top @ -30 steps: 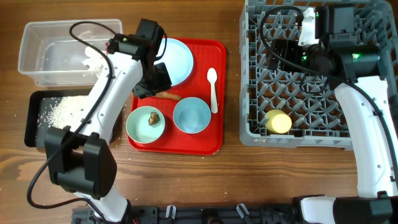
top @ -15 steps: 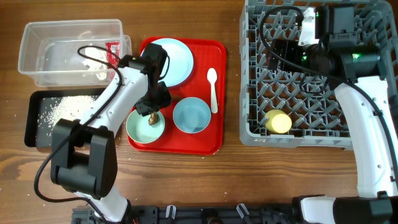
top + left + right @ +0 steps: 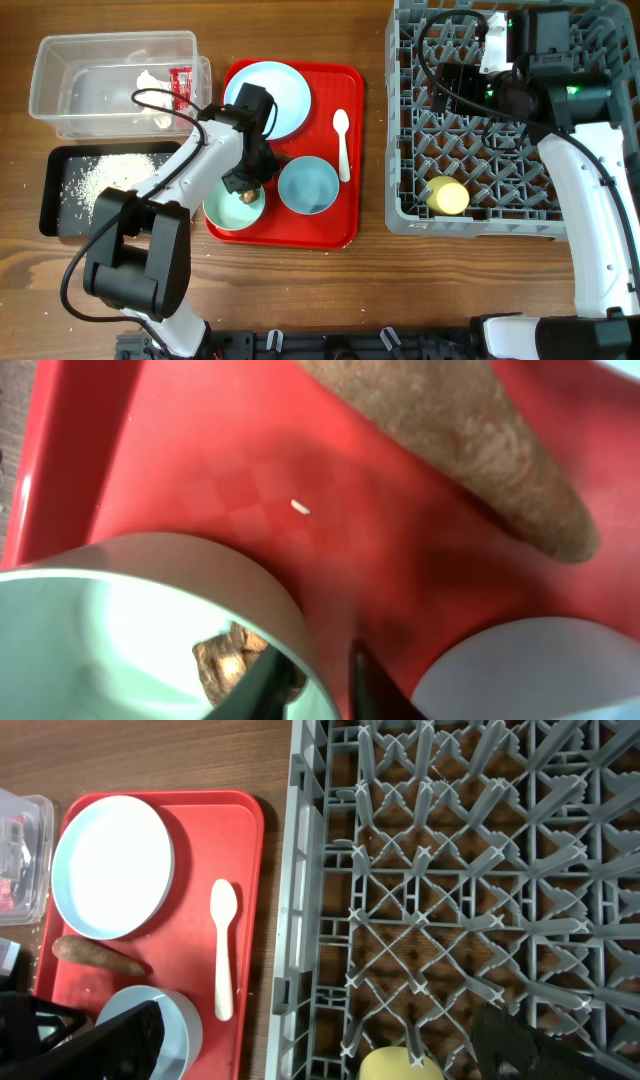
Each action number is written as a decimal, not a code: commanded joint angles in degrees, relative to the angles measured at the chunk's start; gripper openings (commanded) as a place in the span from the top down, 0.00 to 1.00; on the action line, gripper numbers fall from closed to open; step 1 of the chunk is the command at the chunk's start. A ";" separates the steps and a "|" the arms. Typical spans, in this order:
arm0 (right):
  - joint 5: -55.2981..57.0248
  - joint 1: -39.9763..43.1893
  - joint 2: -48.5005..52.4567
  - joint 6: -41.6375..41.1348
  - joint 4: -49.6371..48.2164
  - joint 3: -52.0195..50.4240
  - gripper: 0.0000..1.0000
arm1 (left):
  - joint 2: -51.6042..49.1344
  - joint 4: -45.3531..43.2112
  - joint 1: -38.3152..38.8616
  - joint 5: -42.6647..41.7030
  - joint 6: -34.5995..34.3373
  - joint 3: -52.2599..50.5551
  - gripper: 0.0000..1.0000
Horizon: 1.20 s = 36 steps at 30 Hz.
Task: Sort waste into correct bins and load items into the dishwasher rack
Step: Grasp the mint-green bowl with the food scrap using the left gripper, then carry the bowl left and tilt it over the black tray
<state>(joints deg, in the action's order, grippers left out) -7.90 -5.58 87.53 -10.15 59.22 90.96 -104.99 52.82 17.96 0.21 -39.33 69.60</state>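
Observation:
My left gripper [image 3: 246, 183] [image 3: 318, 690] is down at the left pale blue-green bowl [image 3: 222, 205] [image 3: 120, 630]. Its jaws are closing on the bowl's rim, one finger inside beside the brown food lump [image 3: 225, 660], one outside. The orange-brown stick piece [image 3: 470, 430] [image 3: 100, 958] lies on the tray just beyond. The second bowl [image 3: 308, 185], the blue plate [image 3: 270, 98] and the white spoon [image 3: 342, 145] are on the red tray. The yellow cup [image 3: 447, 196] sits in the grey rack [image 3: 500, 120]. My right gripper [image 3: 455, 85] [image 3: 318, 1020] hangs open and empty over the rack.
The red serving tray [image 3: 330, 225] lies between the bins and the rack. The clear tub [image 3: 70, 90] at far left holds the wrapper [image 3: 182, 82] and tissue [image 3: 150, 85]. The black tray [image 3: 60, 200] in front of it holds rice [image 3: 100, 175]. One grain [image 3: 301, 508] lies on the red tray.
My left gripper has moved from beside the plate toward the front, down onto the left bowl's rim. The right arm has not moved.

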 commanded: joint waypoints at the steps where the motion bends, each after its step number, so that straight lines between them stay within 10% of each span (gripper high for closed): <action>1: -0.79 -0.24 -0.31 1.03 -0.09 0.52 0.01 | 0.20 -0.37 0.17 0.96 -0.15 -0.61 0.92; 23: -0.76 -0.24 -0.31 1.05 -0.31 0.52 0.00 | 5.38 11.98 -0.55 -4.20 3.13 11.54 0.96; 36: -0.79 -0.24 -0.31 1.11 -0.50 0.52 0.00 | 17.66 12.02 -13.92 -17.22 11.17 11.52 0.96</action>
<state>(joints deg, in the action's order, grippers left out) -7.92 -5.58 87.53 -10.13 59.02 90.96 -91.57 64.62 8.64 -12.40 -32.32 79.90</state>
